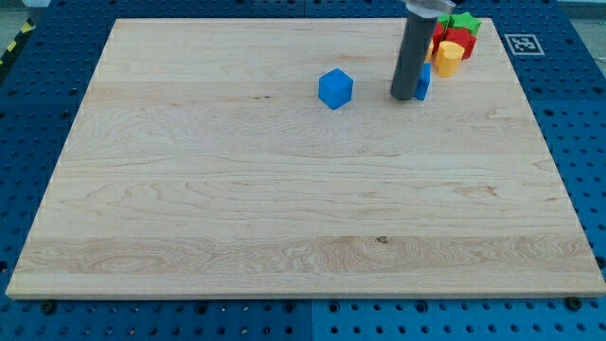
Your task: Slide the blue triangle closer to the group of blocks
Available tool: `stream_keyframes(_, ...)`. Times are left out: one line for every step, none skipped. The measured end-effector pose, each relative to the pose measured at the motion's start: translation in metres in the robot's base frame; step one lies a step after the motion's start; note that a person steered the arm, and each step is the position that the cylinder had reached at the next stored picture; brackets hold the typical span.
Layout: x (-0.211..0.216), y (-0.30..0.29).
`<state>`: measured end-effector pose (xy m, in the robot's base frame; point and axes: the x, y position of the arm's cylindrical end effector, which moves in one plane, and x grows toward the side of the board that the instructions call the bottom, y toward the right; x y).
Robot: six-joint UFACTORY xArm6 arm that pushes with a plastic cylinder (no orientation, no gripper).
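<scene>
My tip [402, 97] rests on the board at the view's upper right. A blue triangle [423, 83] is right beside it on its right, touching or nearly touching, and is partly hidden by the rod. Just up and to the right of the triangle is a tight group: a yellow block [447, 59], a red block [458, 41] and a green star-shaped block [464, 22]. A blue cube [335, 88] stands alone to the left of my tip.
The wooden board [284, 208] lies on a blue pegboard table [19, 142]. A black-and-white marker tag [522, 44] sits off the board's top right corner. The group sits close to the board's top edge.
</scene>
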<state>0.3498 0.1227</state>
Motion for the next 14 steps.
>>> stream_keyframes(-0.02,-0.006)
stream_keyframes(-0.02,0.013)
stream_keyframes(-0.018,0.02)
stream_keyframes(-0.011,0.018)
stream_keyframes(-0.004,0.024)
stream_keyframes(0.002,0.041)
stream_keyframes(0.002,0.041)
stream_keyframes(0.002,0.041)
stream_keyframes(0.01,0.041)
stream_keyframes(0.014,0.041)
stream_keyframes(0.01,0.041)
stream_keyframes(0.01,0.041)
stream_keyframes(0.026,0.039)
stream_keyframes(0.058,0.047)
